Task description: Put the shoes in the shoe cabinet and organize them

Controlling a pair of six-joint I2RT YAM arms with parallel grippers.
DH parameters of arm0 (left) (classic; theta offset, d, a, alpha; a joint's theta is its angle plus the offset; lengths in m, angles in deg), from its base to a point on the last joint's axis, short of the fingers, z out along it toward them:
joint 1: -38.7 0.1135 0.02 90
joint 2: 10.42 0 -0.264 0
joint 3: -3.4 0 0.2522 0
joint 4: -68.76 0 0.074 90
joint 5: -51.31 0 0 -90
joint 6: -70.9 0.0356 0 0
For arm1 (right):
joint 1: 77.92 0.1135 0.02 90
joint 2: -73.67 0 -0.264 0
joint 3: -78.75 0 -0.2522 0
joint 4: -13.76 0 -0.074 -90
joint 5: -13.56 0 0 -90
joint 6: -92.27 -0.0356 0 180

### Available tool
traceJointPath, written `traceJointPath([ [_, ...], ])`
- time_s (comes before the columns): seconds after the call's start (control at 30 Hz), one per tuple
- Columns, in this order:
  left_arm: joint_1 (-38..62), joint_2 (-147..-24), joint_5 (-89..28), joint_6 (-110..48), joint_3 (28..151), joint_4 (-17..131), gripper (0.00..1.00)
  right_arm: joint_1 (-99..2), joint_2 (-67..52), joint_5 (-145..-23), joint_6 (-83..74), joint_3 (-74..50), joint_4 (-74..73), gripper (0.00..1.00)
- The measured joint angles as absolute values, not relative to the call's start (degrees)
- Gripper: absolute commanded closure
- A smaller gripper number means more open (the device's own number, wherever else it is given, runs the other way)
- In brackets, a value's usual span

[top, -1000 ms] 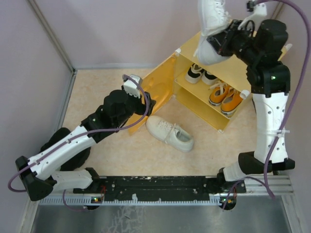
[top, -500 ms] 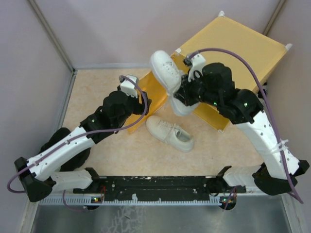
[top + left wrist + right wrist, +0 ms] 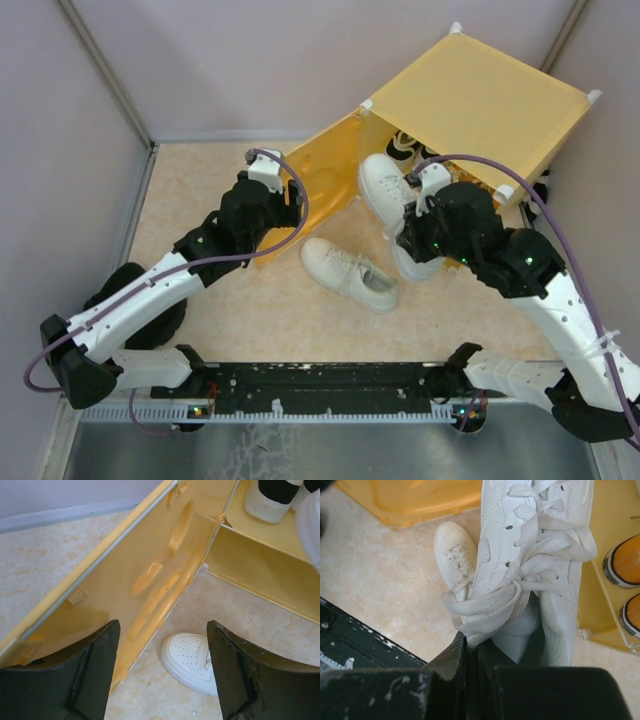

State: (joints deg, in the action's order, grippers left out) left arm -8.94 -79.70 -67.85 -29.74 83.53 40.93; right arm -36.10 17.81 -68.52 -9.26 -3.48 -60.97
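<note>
Beige floor point(image 3: 250, 320): left fingers point(image 3: 90, 680) spread wide by cabinet door point(image 3: 150, 570), empty; right fingers point(image 3: 451, 662) clamped on off-white sneaker point(image 3: 530, 540).

Bright even light, seemingly from overhead, soft faint shadows, near foreground of wrist views dark and blurred

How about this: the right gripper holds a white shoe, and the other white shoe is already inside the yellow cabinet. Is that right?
Not quite. The right gripper does hold a white shoe, but the other white shoe lies on the floor in front of the yellow cabinet, not inside it. The top external view shows this.
</note>
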Motion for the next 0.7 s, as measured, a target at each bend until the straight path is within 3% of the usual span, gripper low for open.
traceJointPath([
  [0.43, -8.8, -79.9, -68.0, -29.6, 83.8, 41.3, 0.24, -36.1, 18.4, -66.0, -9.8, -18.5, -63.1, 1.0],
  [0.7, -8.8, -79.6, -67.0, -29.6, 83.7, 41.5, 0.24, -36.1, 17.3, -58.6, -12.4, -30.3, -56.3, 1.0],
])
